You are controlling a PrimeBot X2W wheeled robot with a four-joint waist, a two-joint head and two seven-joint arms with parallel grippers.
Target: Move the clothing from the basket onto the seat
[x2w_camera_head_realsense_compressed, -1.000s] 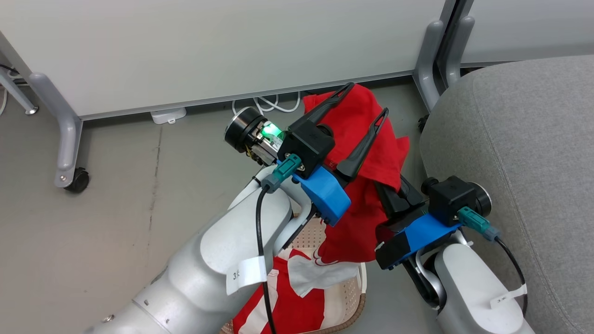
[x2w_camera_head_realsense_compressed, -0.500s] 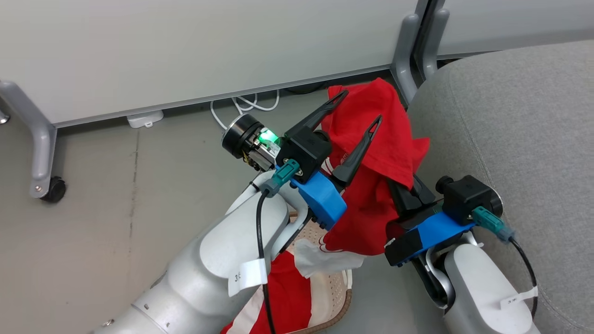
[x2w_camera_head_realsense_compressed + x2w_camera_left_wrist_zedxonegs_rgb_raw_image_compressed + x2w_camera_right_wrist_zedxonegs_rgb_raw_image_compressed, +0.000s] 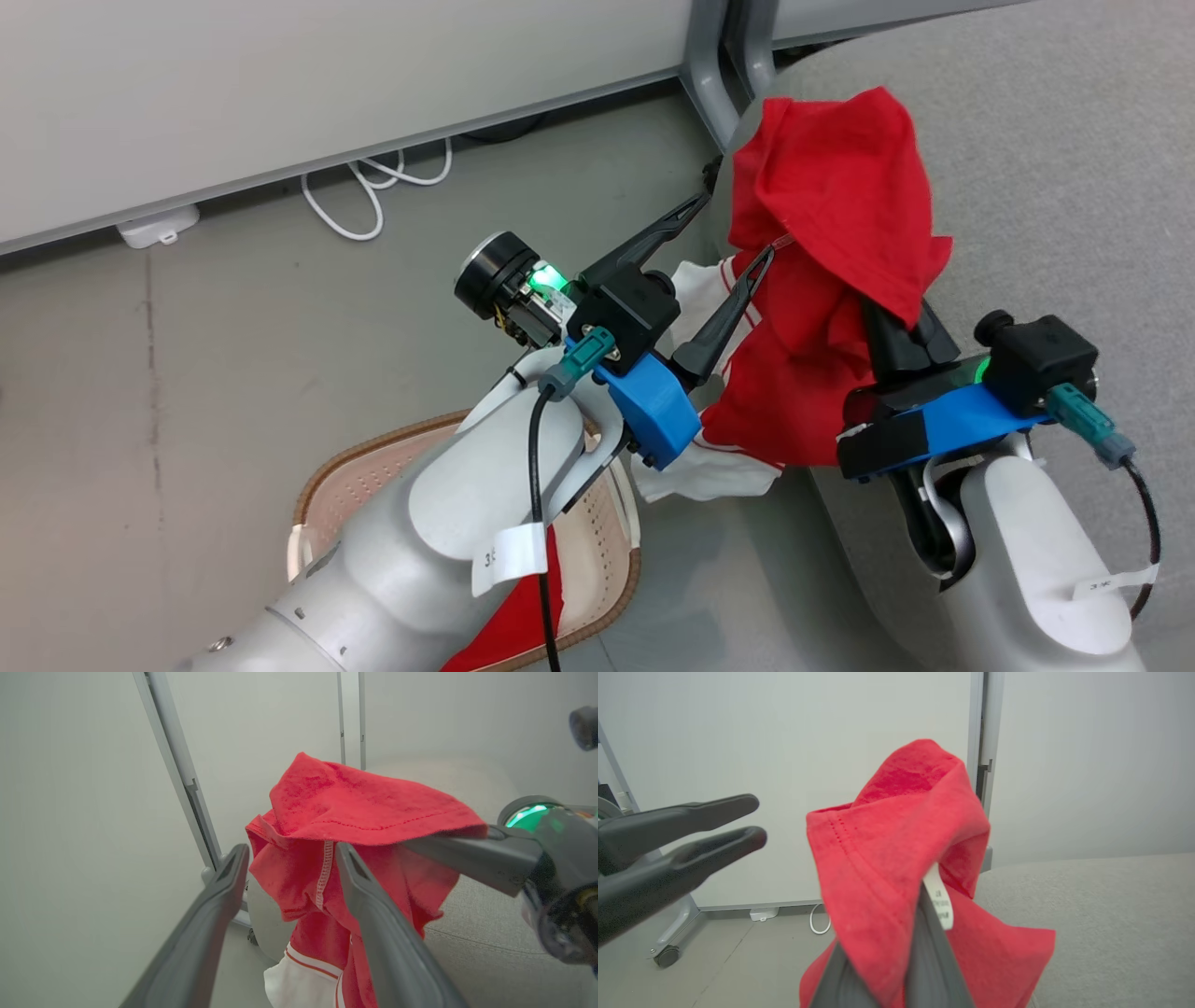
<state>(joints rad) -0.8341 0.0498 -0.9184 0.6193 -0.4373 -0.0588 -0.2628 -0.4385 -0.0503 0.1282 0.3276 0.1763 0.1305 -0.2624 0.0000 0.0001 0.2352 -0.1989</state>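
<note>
A red garment (image 3: 831,215) with white panels hangs over the left edge of the grey seat (image 3: 1046,168). My right gripper (image 3: 882,322) is shut on the garment, its fingertips hidden under the cloth. In the right wrist view the garment (image 3: 896,858) drapes over that gripper (image 3: 927,905), and a small white label (image 3: 941,900) shows. My left gripper (image 3: 733,229) stands open just left of the cloth, one finger touching it; its fingers (image 3: 233,858) hold nothing. The basket (image 3: 373,448) sits on the floor at the lower left, with more red clothing (image 3: 509,625) in it, partly hidden by my left arm.
A pale wall panel (image 3: 327,75) on grey metal legs (image 3: 705,65) runs along the back. A white cable (image 3: 373,187) and a small white box (image 3: 154,229) lie on the floor below it. A castor wheel (image 3: 665,956) stands at the left.
The head camera has swung right. My right gripper has carried the red garment to the right, from above the basket to the seat's edge. The left gripper stays open.
</note>
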